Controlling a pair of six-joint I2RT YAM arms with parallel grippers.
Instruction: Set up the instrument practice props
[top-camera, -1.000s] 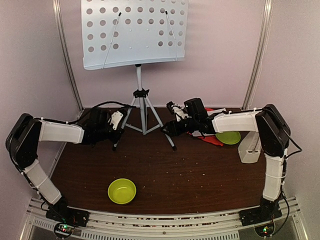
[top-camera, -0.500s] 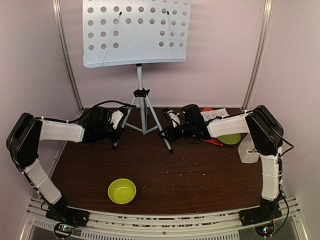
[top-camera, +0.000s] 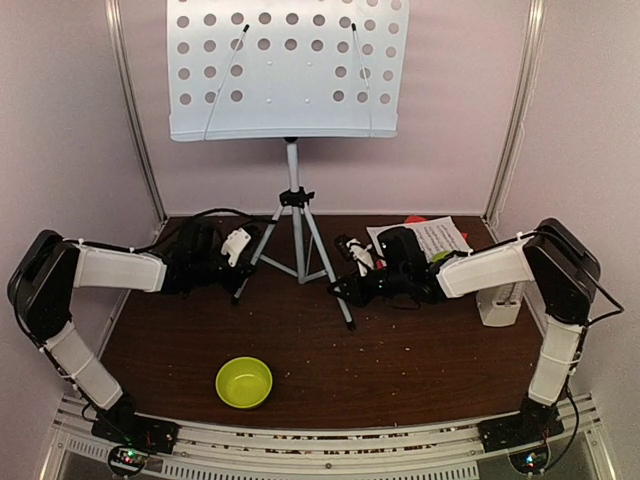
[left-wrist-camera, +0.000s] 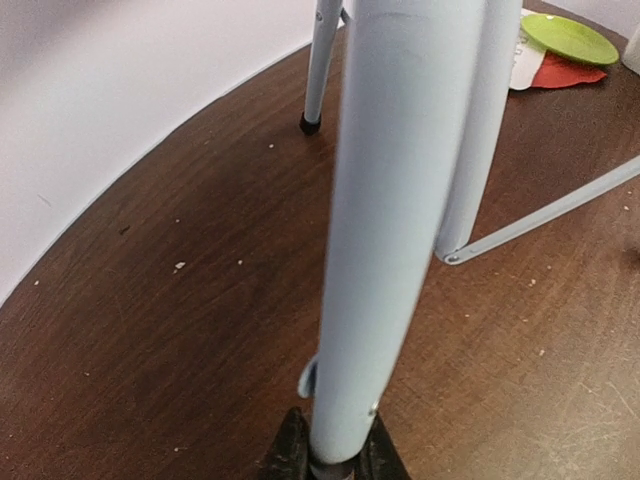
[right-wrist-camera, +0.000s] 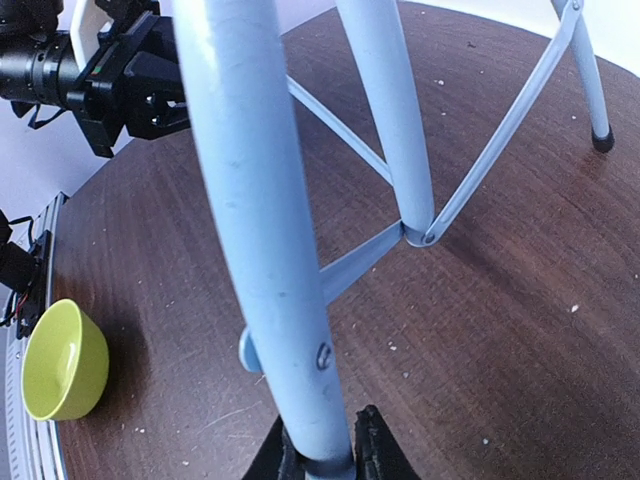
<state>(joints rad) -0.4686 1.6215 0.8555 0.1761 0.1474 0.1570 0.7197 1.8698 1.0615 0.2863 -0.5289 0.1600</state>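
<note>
Dark brown wood makes up the worktop (top-camera: 400, 350) that carries everything. At the left, the left tool (top-camera: 238, 262) reaches in low, and the left wrist view shows its dark fingers (left-wrist-camera: 290, 455) pinched on the left leg (left-wrist-camera: 390, 250) of the music stand (top-camera: 285, 70), close to that leg's foot. A lime-green bowl (top-camera: 244, 382) sits upright near the front edge, left of centre, well apart from the stand.

The stand itself is at the far middle of the worktop. Its pale perforated desk is high against the back wall, above grey tripod legs spread below.

Right of centre, the right tool (top-camera: 343, 288) comes in from the right side. Its fingers (right-wrist-camera: 372, 445) are clamped around the lower end of the right leg (right-wrist-camera: 260, 200).

Farther right, a white page (top-camera: 425, 238) lies flat at the far side with a red page (left-wrist-camera: 565, 72) beside it. A lime-green plate (left-wrist-camera: 570, 35) rests on them. At the right edge a cream metronome (top-camera: 497, 298) stands upright, apart from the pages.
</note>
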